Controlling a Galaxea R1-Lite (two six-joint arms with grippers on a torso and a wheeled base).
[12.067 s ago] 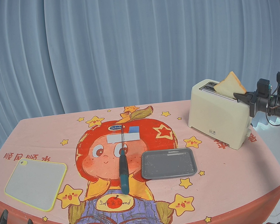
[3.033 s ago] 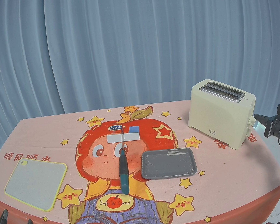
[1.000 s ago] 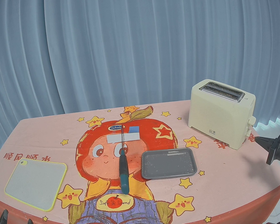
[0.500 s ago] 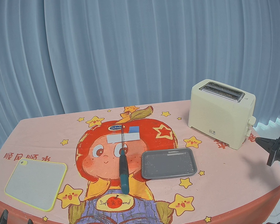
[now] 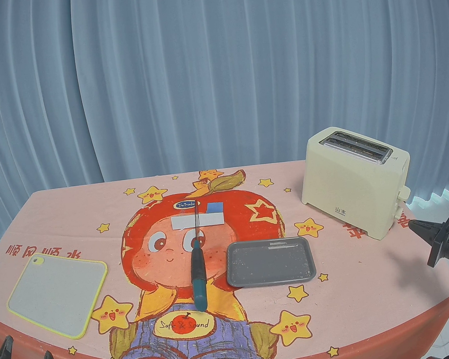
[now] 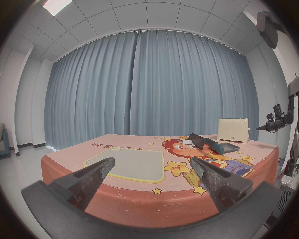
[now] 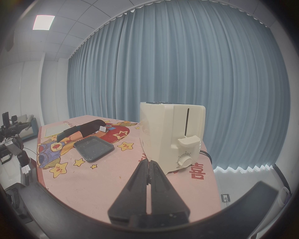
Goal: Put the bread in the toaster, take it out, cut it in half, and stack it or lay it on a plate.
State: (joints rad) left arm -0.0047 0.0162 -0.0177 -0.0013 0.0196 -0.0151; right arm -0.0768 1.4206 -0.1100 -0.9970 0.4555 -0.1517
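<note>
Your right gripper (image 7: 149, 165) is pressed together, empty, near the one toaster (image 5: 353, 180). Your left gripper (image 6: 151, 160) is spread wide, empty. One knife (image 5: 198, 274), one plate (image 5: 270, 262), one cutting board (image 5: 57, 293).

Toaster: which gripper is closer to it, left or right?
Right. The right gripper sits shut near the toaster, at its lever end; the left gripper hangs open past the cutting board, across the table.
</note>
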